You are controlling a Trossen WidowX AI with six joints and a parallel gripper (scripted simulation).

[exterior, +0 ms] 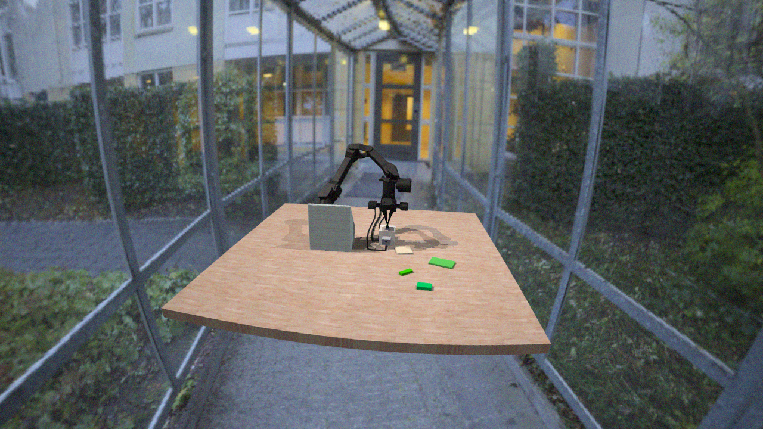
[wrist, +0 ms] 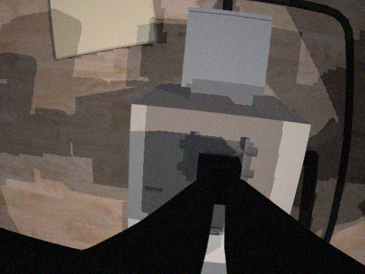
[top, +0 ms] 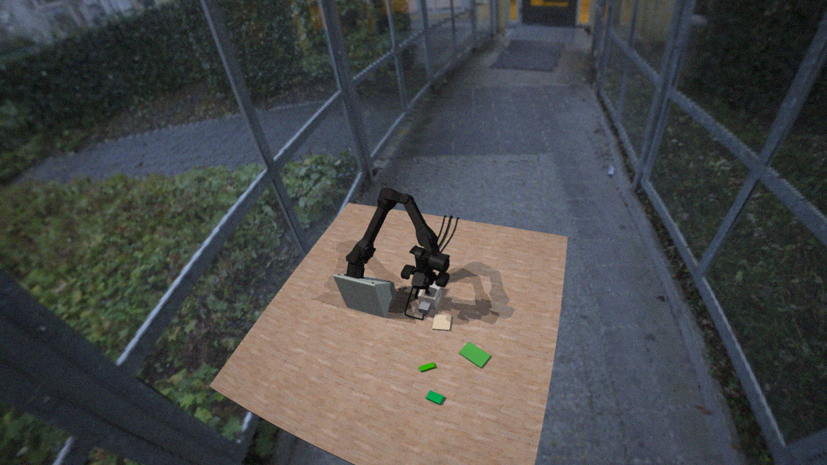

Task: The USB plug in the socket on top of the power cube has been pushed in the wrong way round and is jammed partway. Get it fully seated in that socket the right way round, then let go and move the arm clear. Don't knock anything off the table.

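Note:
The whitish power cube [top: 437, 295] [exterior: 391, 236] [wrist: 294, 152] stands upright under my gripper [top: 426, 289] [exterior: 387, 224] [wrist: 220, 191]. The gripper points down and is shut on the black USB plug [wrist: 219, 164] at the top of the cube. A raised grey bracket [wrist: 249, 152] stands around the top socket, partly hidden by the plug and fingers. The socket opening is hidden. I cannot tell which way round the plug is or how deep it sits. A thin dark slot [wrist: 153, 189] shows beside it in the cube's top.
A grey block [wrist: 228, 49] adjoins the cube's front, with a black cable [wrist: 348, 95] looping beside it. A beige pad [top: 441, 323] [exterior: 403, 250] [wrist: 103, 27] lies close by. A pale upright panel [top: 364, 296] [exterior: 329, 228] stands left. Green pieces [top: 475, 354] [top: 427, 367] [top: 435, 397] lie nearer the front.

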